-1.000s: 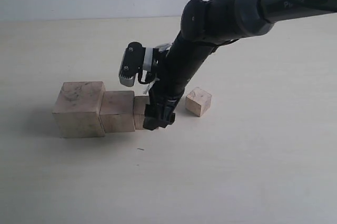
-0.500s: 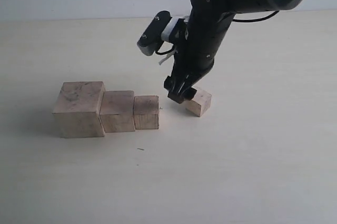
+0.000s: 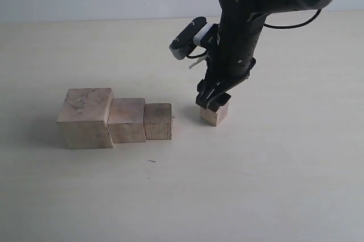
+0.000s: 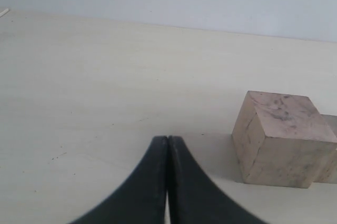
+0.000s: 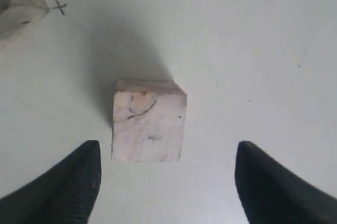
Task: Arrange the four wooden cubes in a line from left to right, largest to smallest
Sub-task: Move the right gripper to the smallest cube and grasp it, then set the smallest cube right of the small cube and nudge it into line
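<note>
Three pale wooden cubes stand in a touching row on the table: the largest cube at the left, the second cube beside it, the third cube at the right end. The smallest cube sits alone to their right, apart from the row. My right gripper hangs open just above the smallest cube, which lies ahead of the spread fingers, untouched. My left gripper is shut and empty, high over the table beside the largest cube.
The pale table is bare apart from the cubes. A small dark mark lies in front of the row. The right arm reaches in from the upper right, over the table's far part.
My right gripper has let go of the third cube at the row's end, risen, and moved right to hang over the smallest cube. The cubes have not moved.
</note>
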Robot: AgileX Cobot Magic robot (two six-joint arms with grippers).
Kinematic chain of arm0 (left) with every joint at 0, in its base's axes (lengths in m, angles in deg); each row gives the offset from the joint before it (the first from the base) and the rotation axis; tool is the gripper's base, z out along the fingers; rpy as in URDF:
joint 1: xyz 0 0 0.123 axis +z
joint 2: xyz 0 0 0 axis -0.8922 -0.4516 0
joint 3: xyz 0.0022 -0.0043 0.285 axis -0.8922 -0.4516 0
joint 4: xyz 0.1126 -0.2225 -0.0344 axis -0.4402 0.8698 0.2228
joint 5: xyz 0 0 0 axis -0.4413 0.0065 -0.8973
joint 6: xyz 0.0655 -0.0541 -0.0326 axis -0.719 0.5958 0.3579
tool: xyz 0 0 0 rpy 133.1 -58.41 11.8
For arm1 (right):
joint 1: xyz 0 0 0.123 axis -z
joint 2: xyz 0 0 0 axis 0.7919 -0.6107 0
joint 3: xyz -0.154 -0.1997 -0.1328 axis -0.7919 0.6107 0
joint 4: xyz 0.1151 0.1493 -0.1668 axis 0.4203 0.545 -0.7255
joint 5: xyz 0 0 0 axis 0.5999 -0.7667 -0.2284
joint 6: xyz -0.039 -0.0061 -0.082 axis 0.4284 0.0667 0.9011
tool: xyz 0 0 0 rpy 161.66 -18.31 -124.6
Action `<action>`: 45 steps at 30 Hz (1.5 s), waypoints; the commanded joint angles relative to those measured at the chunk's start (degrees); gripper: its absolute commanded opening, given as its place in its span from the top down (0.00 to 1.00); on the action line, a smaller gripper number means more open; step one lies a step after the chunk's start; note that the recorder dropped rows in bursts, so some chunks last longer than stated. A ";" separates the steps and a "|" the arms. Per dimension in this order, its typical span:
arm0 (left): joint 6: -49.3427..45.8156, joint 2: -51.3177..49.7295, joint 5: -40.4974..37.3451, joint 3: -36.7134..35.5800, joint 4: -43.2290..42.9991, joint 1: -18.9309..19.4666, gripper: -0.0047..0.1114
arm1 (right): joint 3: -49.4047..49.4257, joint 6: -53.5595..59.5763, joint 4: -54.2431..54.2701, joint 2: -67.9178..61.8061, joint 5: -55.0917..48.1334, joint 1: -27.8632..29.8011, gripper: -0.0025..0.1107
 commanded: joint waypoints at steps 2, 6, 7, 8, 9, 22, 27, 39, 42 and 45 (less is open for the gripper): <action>0.17 0.32 0.47 -0.04 -0.16 -0.35 0.96 | 0.08 0.14 3.95 -0.18 -0.39 0.30 0.36; 0.17 0.32 0.47 -0.04 -0.16 -0.35 0.96 | 0.08 0.14 4.08 -1.49 -0.39 0.30 0.36; 0.17 0.32 0.47 -0.04 -0.16 -0.35 0.96 | 0.08 0.14 4.08 -1.98 -0.39 0.30 0.36; 0.17 0.32 0.47 -0.04 -0.16 -0.35 0.96 | 0.08 0.14 4.08 -2.15 -0.39 0.30 0.36; 0.17 0.32 0.47 -0.04 -0.16 -0.35 0.96 | 0.08 0.14 4.08 -2.62 -0.39 0.30 0.36; 0.17 0.32 0.47 -0.04 -0.16 -0.35 0.96 | 0.08 0.78 4.08 -5.83 -0.23 0.30 0.71; 0.17 0.32 0.47 -0.04 -0.16 -0.35 0.96 | 0.08 5.06 4.48 -5.62 -0.23 0.30 0.98; 0.17 0.32 0.47 -0.04 -0.16 -0.35 0.96 | 0.08 36.66 17.50 -5.95 0.39 0.20 0.98; 0.17 0.32 0.47 -0.04 -0.16 -0.35 0.96 | 0.08 40.39 17.89 -5.95 1.70 0.20 0.98; 0.17 0.32 0.47 -0.04 -0.16 -0.35 0.96 | 0.08 42.68 16.46 -5.95 1.98 0.20 0.98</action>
